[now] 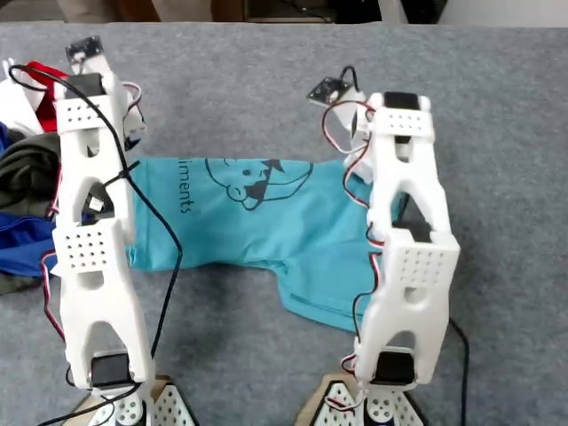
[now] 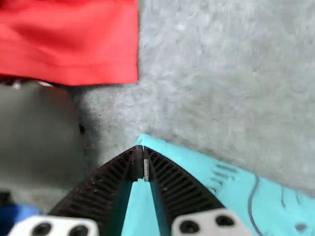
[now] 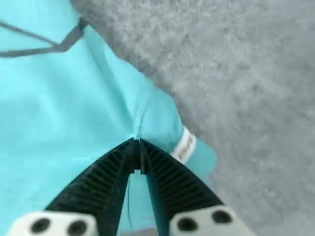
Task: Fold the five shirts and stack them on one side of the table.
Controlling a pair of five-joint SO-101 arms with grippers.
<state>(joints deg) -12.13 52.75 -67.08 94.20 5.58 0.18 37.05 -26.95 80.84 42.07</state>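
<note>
Well, from high up, the teal shirt [image 1: 266, 222] lay spread on the gray table [image 1: 497, 115] with its picture facing up. The left arm [image 1: 89, 240] stood over one end of the teal shirt and the right arm [image 1: 408, 240] over the other end. A pile of other shirts [image 1: 27, 169] sat just beside the teal shirt, by the left arm.

In the left wrist view, the left gripper [image 2: 140, 164] was pressed together on a corner of the teal shirt [image 2: 236, 196]. A red shirt [image 2: 69, 39] lay near that corner.

In the right wrist view, the right gripper [image 3: 136, 156] pinched the edge of the teal shirt [image 3: 59, 108], just beside a small white tag [image 3: 184, 145].
</note>
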